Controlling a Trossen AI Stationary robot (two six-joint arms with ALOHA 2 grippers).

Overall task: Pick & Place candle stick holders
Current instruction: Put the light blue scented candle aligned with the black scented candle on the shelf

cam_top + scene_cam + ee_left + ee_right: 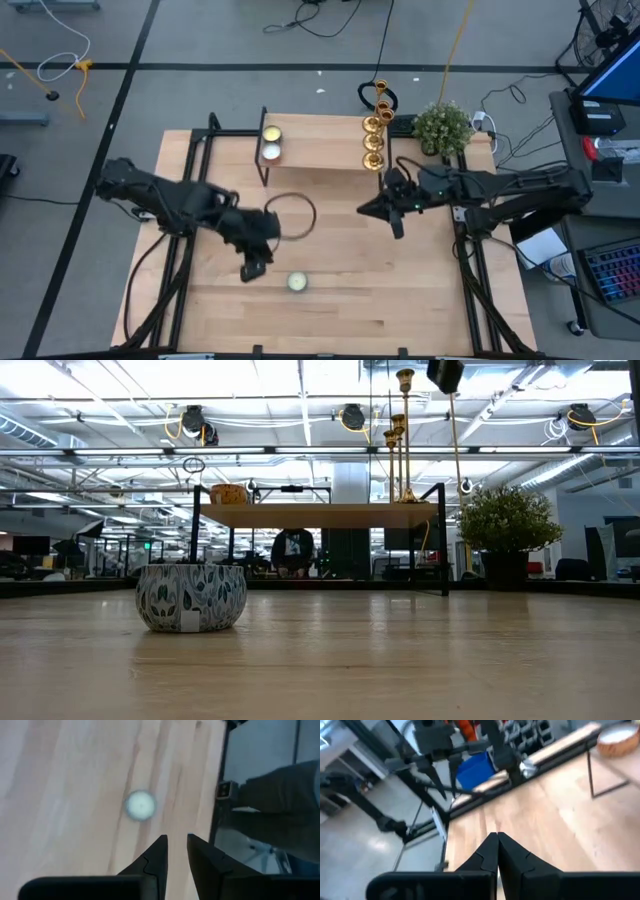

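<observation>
My three candle stick holders (374,128) stand in a row on the far shelf (320,150), toward its right end, shiny and gold, and close together. In the low view I can see them standing up tall on the shelf, stems straight. So I think the main job is done, or nearly done, because none of them is on the table (330,310) or in my fingers. My right gripper (393,211) hangs over the table just in front of the shelf, near the candle stick holders, and its two fingers are pressed together with nothing between them. My left gripper (252,268) hangs over the near left part of the table, well apart from the shelf. Its fingers (156,857) are a little bit apart, and they hold nothing. Just beside my left gripper, on its right, sits a small round candle tin (297,282) on the table. Two more small candles (270,143) sit on the left end of the shelf. A thin ring (290,217) hangs in the air at my left gripper, and a little green plant (442,128) stands at the far right corner. I think what is left is picking up the candle tin on the table with my left gripper, if no more holders need moving.
</observation>
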